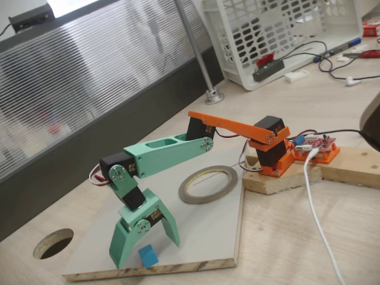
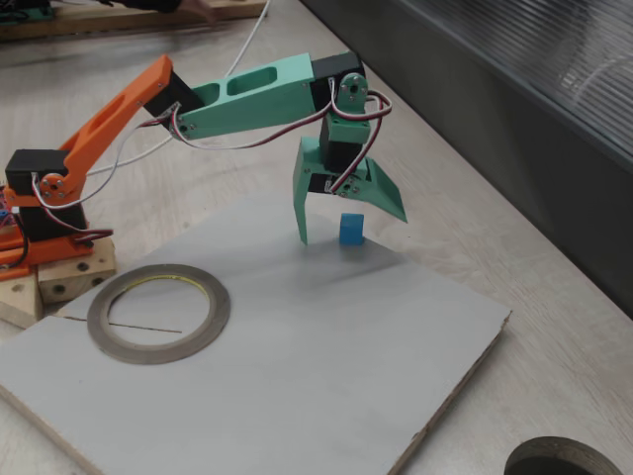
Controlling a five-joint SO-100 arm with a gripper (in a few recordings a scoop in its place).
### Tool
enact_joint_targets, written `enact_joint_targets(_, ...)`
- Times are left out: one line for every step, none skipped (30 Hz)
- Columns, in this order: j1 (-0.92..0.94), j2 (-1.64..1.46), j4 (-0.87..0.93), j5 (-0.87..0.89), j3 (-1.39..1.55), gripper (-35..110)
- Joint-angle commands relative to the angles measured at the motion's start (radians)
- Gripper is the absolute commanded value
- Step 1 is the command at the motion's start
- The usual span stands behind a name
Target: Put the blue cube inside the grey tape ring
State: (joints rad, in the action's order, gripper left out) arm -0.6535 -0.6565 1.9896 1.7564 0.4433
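The small blue cube (image 1: pixel 148 256) (image 2: pixel 351 229) rests on the pale board (image 1: pixel 205 234) (image 2: pixel 326 346), near one of its edges. My gripper (image 1: pixel 145 252) (image 2: pixel 351 226) reaches down over the cube, open, with one green finger on each side of it and neither pressing against it. The fingertips (image 1: pixel 116 261) hang close to the board. The grey tape ring (image 1: pixel 185 191) (image 2: pixel 220 315) lies flat on the same board, close to the arm's orange base, a good arm's stretch from the cube. Its hole holds nothing.
A dark round hole (image 1: pixel 53 243) (image 2: pixel 564 460) is cut in the tabletop beside the board. The arm's base stands on wooden blocks (image 1: pixel 356 166) (image 2: pixel 59 282). A white cable (image 1: pixel 317 219) runs across the table. A white basket (image 1: pixel 285 29) stands at the back.
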Motion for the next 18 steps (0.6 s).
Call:
enact_joint_targets(-0.012, -0.009, 0.025, 0.015, -0.009, 98)
enact_joint_targets(-0.012, -0.009, 0.025, 0.011, -0.009, 98)
enact_joint_targets(-0.012, -0.009, 0.025, 0.009, -0.009, 98)
enact_joint_targets(-0.012, -0.009, 0.025, 0.009, -0.009, 98)
enact_joint_targets(-0.012, -0.009, 0.025, 0.009, -0.009, 97)
enact_joint_targets(-0.012, -0.009, 0.025, 0.009, -0.009, 96)
enact_joint_targets(-0.012, -0.009, 0.025, 0.009, -0.009, 93)
enact_joint_targets(-0.012, -0.009, 0.025, 0.008, -0.009, 90)
enact_joint_targets(-0.012, -0.009, 0.025, 0.008, -0.015, 86)
enact_joint_targets(-0.012, -0.009, 0.023, 0.008, -0.018, 81)
enact_joint_targets(-0.012, -0.009, 0.023, 0.008, -0.018, 76)
enact_joint_targets(-0.012, -0.009, 0.023, 0.008, -0.020, 72)
enact_joint_targets(-0.012, -0.009, 0.023, 0.008, -0.020, 67)
enact_joint_targets(-0.011, -0.009, 0.017, 0.008, -0.021, 62)
enact_joint_targets(-0.011, -0.009, -0.003, 0.006, -0.023, 58)
enact_joint_targets(-0.011, -0.014, -0.038, 0.006, -0.023, 54)
enact_joint_targets(-0.011, -0.018, -0.081, 0.006, -0.021, 51)
enact_joint_targets(-0.011, -0.020, -0.120, 0.006, -0.021, 48)
